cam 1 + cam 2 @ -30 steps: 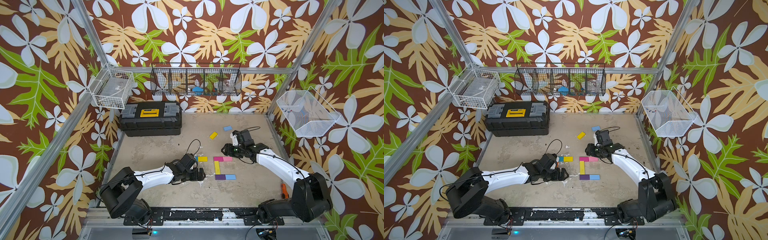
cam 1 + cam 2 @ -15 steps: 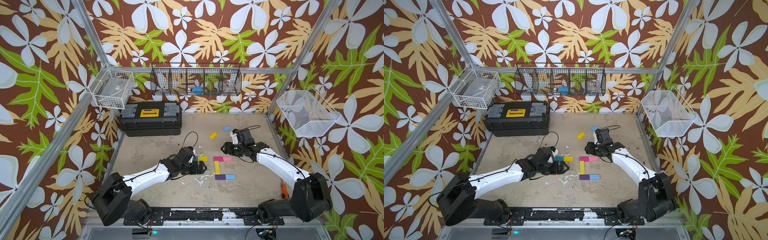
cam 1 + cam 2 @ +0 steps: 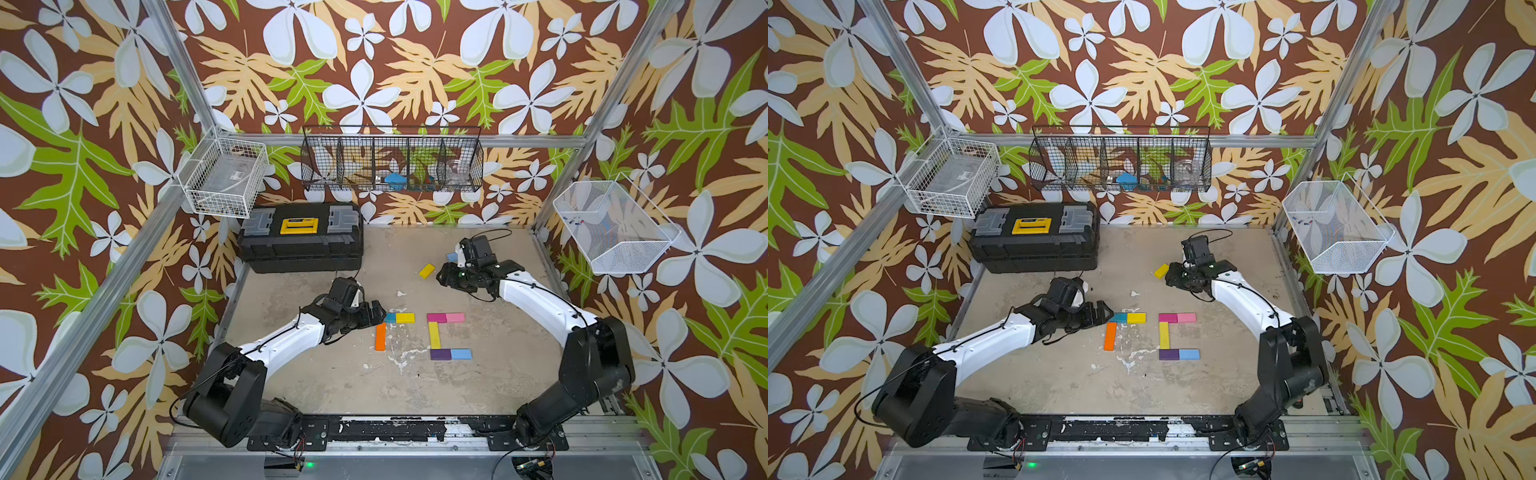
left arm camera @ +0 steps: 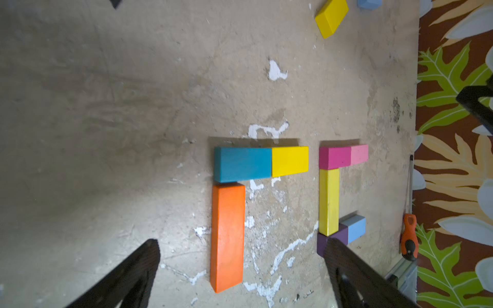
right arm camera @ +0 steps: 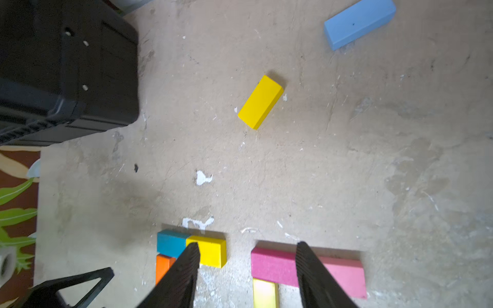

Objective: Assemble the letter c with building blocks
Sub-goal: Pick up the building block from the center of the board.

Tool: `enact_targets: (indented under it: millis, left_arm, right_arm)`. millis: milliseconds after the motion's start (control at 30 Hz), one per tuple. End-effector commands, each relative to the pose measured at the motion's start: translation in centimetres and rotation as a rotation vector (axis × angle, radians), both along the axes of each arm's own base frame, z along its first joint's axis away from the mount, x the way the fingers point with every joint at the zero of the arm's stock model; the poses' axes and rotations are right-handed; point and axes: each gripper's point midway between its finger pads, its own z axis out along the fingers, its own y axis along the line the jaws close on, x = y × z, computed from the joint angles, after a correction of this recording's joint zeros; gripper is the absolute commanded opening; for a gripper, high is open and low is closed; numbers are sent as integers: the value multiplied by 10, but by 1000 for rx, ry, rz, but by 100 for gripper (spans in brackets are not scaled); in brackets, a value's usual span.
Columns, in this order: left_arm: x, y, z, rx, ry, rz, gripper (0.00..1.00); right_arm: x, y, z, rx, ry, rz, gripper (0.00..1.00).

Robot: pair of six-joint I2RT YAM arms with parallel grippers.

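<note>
Magenta [image 3: 436, 318] and pink [image 3: 455, 317] blocks, a long yellow block [image 3: 434, 336], and purple [image 3: 440, 354] and light blue [image 3: 461, 353] blocks are seen joined edge to edge as a C at mid-table. Just beside it, a teal block [image 3: 390, 318] and a short yellow block [image 3: 405, 318] are laid in 1 row, with an orange block [image 3: 380, 337] at right angles by the teal end. The left gripper [image 3: 376, 316] is held wide open and empty beside the teal block. The right gripper [image 3: 444, 277], partly open and empty, is poised near 1 loose yellow block [image 3: 427, 270]. Bare table [image 3: 332, 386] is left toward the front edge.
</note>
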Motion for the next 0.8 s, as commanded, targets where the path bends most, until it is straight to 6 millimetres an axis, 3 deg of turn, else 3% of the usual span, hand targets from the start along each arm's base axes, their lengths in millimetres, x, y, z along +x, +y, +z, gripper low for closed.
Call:
enact_targets:
  millis: [0, 167, 367, 600, 767]
  left_arm:
    - [12, 6, 5, 10, -29, -5, 100]
    - [27, 18, 6, 32, -38, 25, 100]
    - [35, 26, 7, 35, -37, 37, 100]
    - [45, 36, 10, 18, -34, 56, 100]
    - [49, 37, 7, 11, -22, 54, 100]
  right_arm:
    - [17, -12, -12, -70, 37, -113, 60]
    - [57, -6, -28, -182, 52, -159, 60]
    - [89, 5, -58, -269, 87, -192, 61]
    - [114, 12, -86, -313, 111, -193, 61]
    - [120, 19, -101, -307, 136, -167, 60]
